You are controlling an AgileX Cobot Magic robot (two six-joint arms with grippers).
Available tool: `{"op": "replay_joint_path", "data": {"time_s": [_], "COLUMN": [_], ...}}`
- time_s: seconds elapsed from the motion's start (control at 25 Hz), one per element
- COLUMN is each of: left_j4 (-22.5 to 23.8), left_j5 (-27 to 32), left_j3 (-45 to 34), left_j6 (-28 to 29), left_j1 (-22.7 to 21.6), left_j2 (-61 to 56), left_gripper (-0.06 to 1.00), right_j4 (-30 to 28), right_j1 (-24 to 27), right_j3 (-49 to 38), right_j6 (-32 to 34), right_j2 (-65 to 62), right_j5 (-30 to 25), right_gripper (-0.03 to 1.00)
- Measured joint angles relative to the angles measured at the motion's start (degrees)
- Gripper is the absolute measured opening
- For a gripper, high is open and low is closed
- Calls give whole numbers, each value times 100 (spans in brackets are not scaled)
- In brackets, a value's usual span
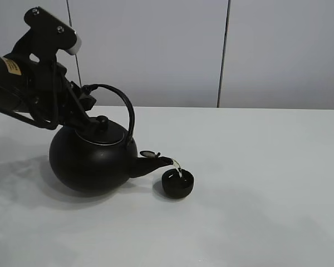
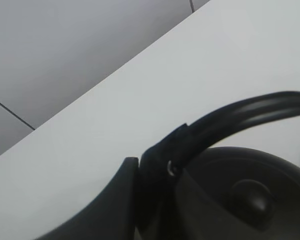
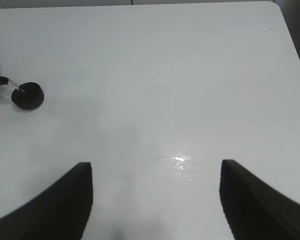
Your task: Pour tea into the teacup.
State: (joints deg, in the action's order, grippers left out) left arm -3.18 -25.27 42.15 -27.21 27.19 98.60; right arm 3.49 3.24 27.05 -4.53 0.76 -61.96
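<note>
Left gripper [image 1: 80, 104] clamps big round black kettle [image 1: 92, 161] by its handle [image 1: 125, 108], tilting spout [image 1: 156, 162] | pale tea [image 1: 178, 166] enters small black teacup [image 1: 177, 184], kettle's 3 o'clock | right gripper [image 3: 155, 200] wide, empty

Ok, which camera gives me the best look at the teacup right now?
The exterior high view: the teacup sits unobstructed beneath the spout of the kettle, with the tea arcing into it. The right wrist view shows the teacup small and far off. The left wrist view misses it, showing only the kettle's handle and lid.

Black arm [image 1: 28, 94], yellow label [image 1: 11, 65], screws [image 1: 60, 29]; ribbed right tool [image 3: 156, 165]
</note>
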Motion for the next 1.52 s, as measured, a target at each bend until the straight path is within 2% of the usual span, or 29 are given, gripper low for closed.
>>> {"op": "replay_joint_path", "data": {"time_s": [0.28, 0.48, 0.72, 0.92, 1.2, 1.36, 1.52], "left_j4": [0, 0, 126, 440, 1130, 1476, 1610], "left_j5": [2, -47, -343, -951, -1725, -2201, -2487], "left_j3": [0, 0, -33, -507, -1497, -1922, -2108], "left_j6": [115, 1032, 1823, 2349, 2662, 2836, 2909], "left_j1": [0, 0, -98, -514, -1423, -1800, -2068], "left_j2": [0, 0, 0, -228, -732, -732, -737], "left_gripper": [11, 11, 11, 11, 11, 11, 11], "right_j4": [0, 0, 0, 0, 0, 0, 0], "right_j1": [0, 0, 0, 0, 0, 0, 0], "right_j3": [0, 0, 0, 0, 0, 0, 0], "right_j6": [0, 0, 0, 0, 0, 0, 0], "right_j2": [0, 0, 0, 0, 0, 0, 0], "right_j5": [0, 0, 0, 0, 0, 1, 1], "right_gripper": [49, 49, 49, 49, 49, 49, 49]}}
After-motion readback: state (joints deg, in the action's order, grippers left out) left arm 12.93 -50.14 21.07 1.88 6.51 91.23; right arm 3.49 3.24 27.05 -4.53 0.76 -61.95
